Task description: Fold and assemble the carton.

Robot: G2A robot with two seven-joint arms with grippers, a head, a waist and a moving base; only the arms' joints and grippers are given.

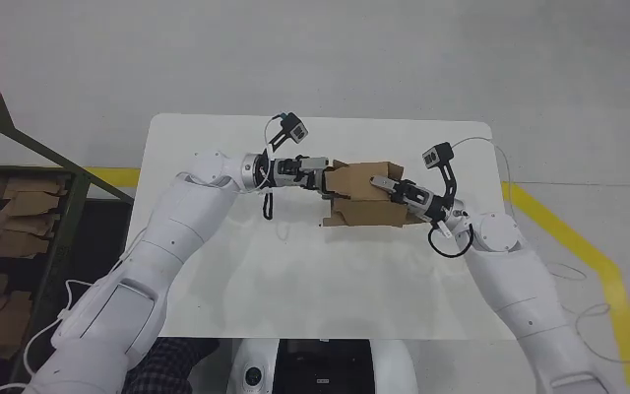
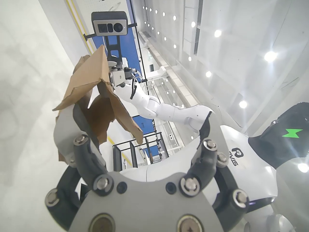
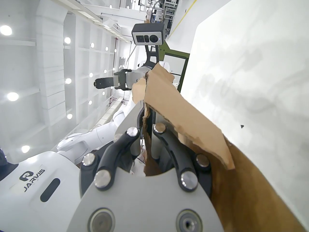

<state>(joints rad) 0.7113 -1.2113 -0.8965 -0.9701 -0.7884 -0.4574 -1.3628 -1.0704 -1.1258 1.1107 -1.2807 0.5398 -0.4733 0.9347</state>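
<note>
Two grippers meet at one carton. Right gripper [image 3: 147,121] is pressed together on a ragged edge of the brown corrugated cardboard carton [image 1: 359,189], w/ the board pinched thin btw its grey pads [image 3: 130,119]. A loose flap w/ a rough edge runs out past those fingers, over the table side.

Left gripper [image 2: 138,118] is spread wide. One grey finger [image 2: 64,124] lies against the carton's flaps, while the other, black-tipped, stands well apart in free air, so it grips nothing.

From the top view the carton sits btw the two grippers, left gripper at one end and right gripper at the opp. end. It's only half formed: panels bent, flaps sticking out at angles, none closed. It's over the back-middle part of the white round-cornered table [image 1: 246,286]. Can't tell if it rests on the top or hangs just above it.

Off the table on the left arm's side, a dark green rack [image 1: 39,212] on the floor holds flat brown cardboard sheets. A yellow floor line [image 1: 551,222] runs past the table on the right arm's side
</note>
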